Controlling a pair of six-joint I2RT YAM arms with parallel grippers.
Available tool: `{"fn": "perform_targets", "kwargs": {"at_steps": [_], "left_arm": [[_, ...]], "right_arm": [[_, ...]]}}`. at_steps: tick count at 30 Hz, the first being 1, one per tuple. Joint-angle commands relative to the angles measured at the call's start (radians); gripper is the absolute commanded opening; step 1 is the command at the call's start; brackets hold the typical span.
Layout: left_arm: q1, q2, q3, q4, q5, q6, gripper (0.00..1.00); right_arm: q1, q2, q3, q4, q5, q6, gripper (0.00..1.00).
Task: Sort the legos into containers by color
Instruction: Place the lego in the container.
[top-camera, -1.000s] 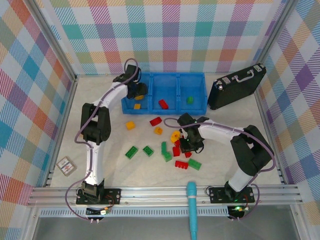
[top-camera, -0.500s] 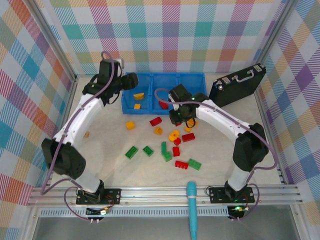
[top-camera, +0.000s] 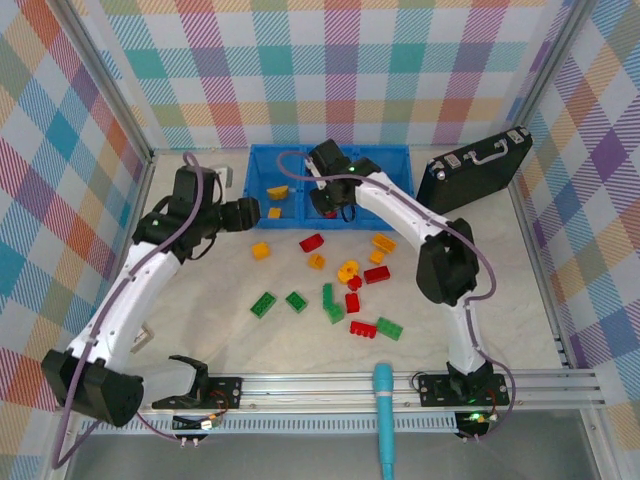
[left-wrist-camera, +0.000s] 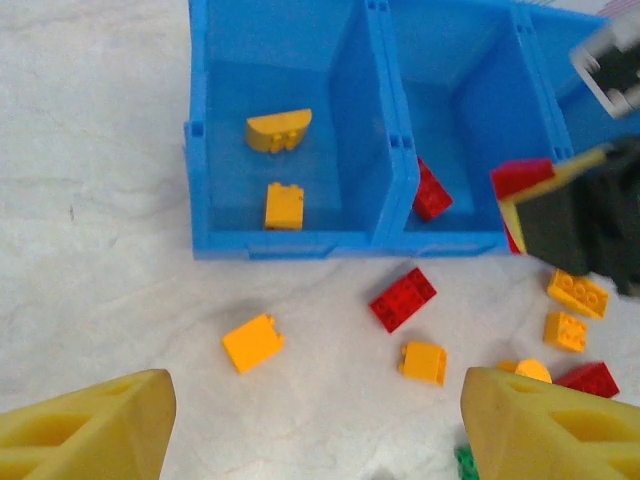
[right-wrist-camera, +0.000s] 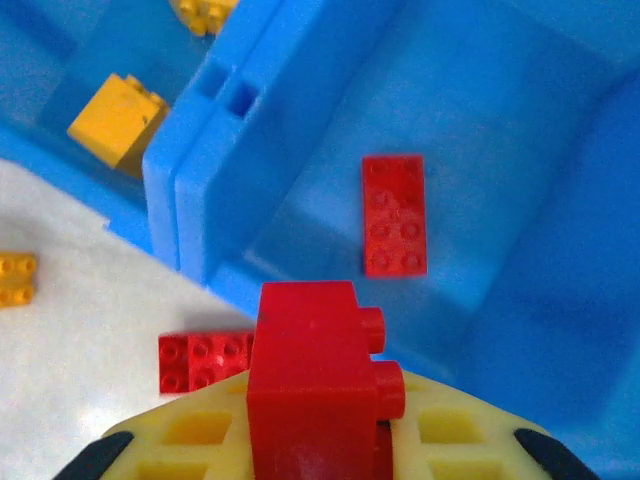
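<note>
the right claw (right-wrist-camera: 320, 445), clamped on a red brick (right-wrist-camera: 305, 380), has swung over the middle compartment of the blue bin (left-wrist-camera: 290, 243), where a second red brick (right-wrist-camera: 393, 215) lies, ready to drop, while the left claw (left-wrist-camera: 320, 425) has backed out to the left of the bin, open and empty.

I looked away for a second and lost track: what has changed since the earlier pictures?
The right gripper took a red brick from the pile and carried it away from the bases to over the middle compartment, shut on it. The left gripper let go a yellow brick in the left compartment and drew back leftward, open. The bin, case and green bricks stayed put.
</note>
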Motion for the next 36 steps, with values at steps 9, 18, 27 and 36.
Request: {"fn": "perform_targets", "kwargs": {"at_steps": [9, 18, 27, 36], "left_arm": [[0.008, -0.067, -0.062, -0.022, 0.07, 0.003, 0.79], [0.008, -0.107, -0.119, 0.016, 0.158, -0.059, 0.79], [0.008, -0.136, -0.119, -0.014, 0.182, -0.039, 0.79], [0.008, -0.143, -0.119, 0.014, 0.198, -0.024, 0.81]], "right_arm": [[-0.048, 0.188, 0.125, 0.125, 0.051, -0.058, 0.24], [-0.054, 0.241, 0.127, 0.155, 0.108, -0.045, 0.25], [-0.054, 0.232, 0.132, 0.144, 0.105, -0.022, 0.41], [-0.045, 0.183, 0.18, 0.104, 0.045, -0.034, 0.54]]}}
